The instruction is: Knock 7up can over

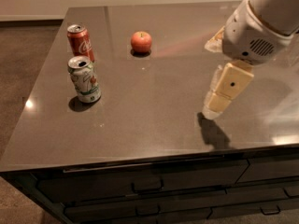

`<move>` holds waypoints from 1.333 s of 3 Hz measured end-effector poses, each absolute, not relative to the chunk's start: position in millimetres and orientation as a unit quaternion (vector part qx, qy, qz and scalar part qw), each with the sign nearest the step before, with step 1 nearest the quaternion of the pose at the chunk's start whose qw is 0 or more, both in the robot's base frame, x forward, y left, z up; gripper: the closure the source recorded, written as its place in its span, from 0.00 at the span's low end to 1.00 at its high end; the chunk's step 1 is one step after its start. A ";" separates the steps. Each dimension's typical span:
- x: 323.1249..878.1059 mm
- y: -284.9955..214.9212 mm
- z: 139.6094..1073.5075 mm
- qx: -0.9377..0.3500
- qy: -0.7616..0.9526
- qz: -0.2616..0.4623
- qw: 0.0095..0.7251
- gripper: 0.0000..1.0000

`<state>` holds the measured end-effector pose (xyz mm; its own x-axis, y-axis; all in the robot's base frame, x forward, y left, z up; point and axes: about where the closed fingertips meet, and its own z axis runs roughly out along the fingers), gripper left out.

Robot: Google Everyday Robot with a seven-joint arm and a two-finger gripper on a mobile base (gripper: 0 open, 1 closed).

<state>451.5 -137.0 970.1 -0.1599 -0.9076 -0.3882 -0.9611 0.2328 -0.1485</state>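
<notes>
At the left of the countertop [154,120] the 7up can [85,78] stands upright just before a red cola can [80,41], an apple [141,42] lies mid-table, and the gripper [214,107] hangs at right, apparently above the surface, open or closed not determinable.

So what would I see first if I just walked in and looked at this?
The big white robot arm on the right jumps out first, with its cream pincer hanging well above the dark countertop. Next comes the bright red apple near the back middle. On the left, two cans stand upright: the white 7up can in front and a red cola can behind it.
</notes>
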 end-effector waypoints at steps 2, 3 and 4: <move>468.4 -56.1 952.5 -0.598 0.748 0.151 0.246 0.00; 485.7 -13.5 944.3 -0.595 0.740 0.169 0.264 0.00; 508.9 20.3 940.2 -0.595 0.732 0.175 0.282 0.00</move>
